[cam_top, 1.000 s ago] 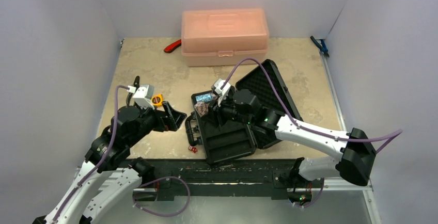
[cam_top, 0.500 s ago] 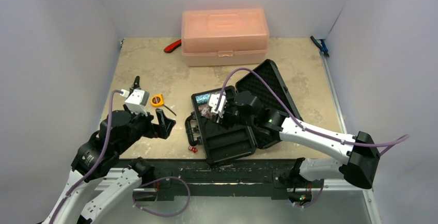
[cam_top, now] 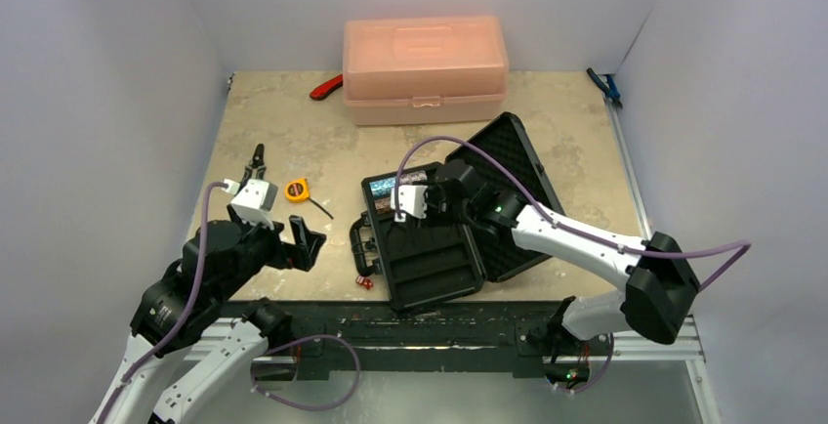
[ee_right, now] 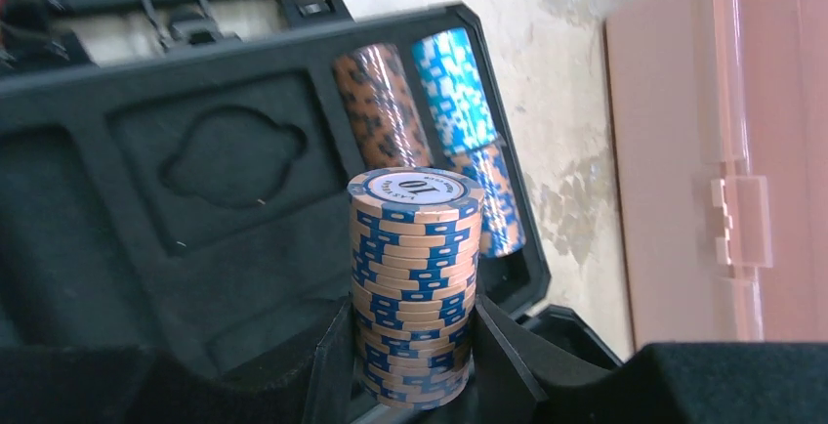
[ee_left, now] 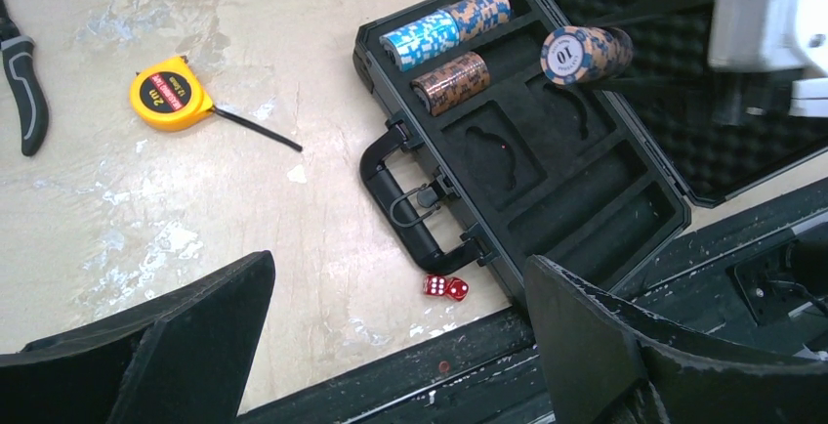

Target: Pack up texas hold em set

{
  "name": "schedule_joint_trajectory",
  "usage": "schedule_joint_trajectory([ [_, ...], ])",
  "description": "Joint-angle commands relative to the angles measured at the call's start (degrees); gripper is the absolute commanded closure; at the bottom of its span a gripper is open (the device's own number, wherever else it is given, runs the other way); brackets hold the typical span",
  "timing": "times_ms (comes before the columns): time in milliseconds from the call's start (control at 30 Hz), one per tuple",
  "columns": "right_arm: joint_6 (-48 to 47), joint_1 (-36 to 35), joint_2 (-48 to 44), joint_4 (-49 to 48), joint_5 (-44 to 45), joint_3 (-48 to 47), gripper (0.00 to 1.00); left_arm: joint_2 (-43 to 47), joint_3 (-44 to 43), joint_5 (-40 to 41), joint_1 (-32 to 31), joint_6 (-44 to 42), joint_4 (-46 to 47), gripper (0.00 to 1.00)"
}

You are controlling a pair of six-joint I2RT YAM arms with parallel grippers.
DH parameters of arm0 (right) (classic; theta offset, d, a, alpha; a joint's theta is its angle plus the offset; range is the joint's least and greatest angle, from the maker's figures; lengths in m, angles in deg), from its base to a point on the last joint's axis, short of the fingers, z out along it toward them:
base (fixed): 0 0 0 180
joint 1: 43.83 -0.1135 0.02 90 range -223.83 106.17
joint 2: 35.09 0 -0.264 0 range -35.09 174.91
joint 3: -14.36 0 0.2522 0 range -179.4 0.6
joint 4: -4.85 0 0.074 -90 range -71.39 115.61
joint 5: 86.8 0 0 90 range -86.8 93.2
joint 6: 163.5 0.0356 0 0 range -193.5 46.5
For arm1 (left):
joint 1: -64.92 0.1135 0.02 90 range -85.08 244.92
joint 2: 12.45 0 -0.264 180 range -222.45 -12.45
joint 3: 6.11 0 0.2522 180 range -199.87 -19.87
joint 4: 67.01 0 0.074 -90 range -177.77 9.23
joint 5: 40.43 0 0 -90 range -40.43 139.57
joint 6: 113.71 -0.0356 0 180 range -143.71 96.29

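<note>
Black foam lines the open briefcase [ee_left: 547, 185], which lies on the table [ee_left: 195, 209] near the centre of the overhead view, its lid laid back toward the right. We see three chip stacks lying on their sides in the slots at its upper-left corner: a blue stack [ee_left: 422, 39], a tan-and-blue stack [ee_left: 480, 12] end to end with it, and a reddish-brown stack [ee_left: 451, 82] in the neighbouring slot. The right end effector [ee_right: 415, 365] is clamped on a fourth stack [ee_right: 415, 277], tan and blue with a top chip reading 10, and holds it over the foam just beside those filled slots; we cannot tell whether it touches the foam. The left end effector [cam_top: 307, 243] is spread wide with nothing between its fingers, hovering above the table at the lower left of the overhead view. Two red dice [ee_left: 445, 288] sit touching each other on the table just below the case's handle [ee_left: 405, 204]. A yellow tape measure [ee_left: 168, 100] lies at the upper left of the left wrist view.
</note>
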Motion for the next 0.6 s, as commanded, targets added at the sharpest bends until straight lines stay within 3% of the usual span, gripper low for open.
schedule_joint_trajectory([
  [0,-9.2,2.7,1.6,-2.4,1.9,-5.4,1.00,1.4,0.5,0.9,-0.2,-1.5,1.4,0.00],
  [567,-13.2,6.0,14.7,6.0,-0.2,-14.4,1.00,3.0,0.7,0.8,-0.2,-1.7,1.4,0.00],
])
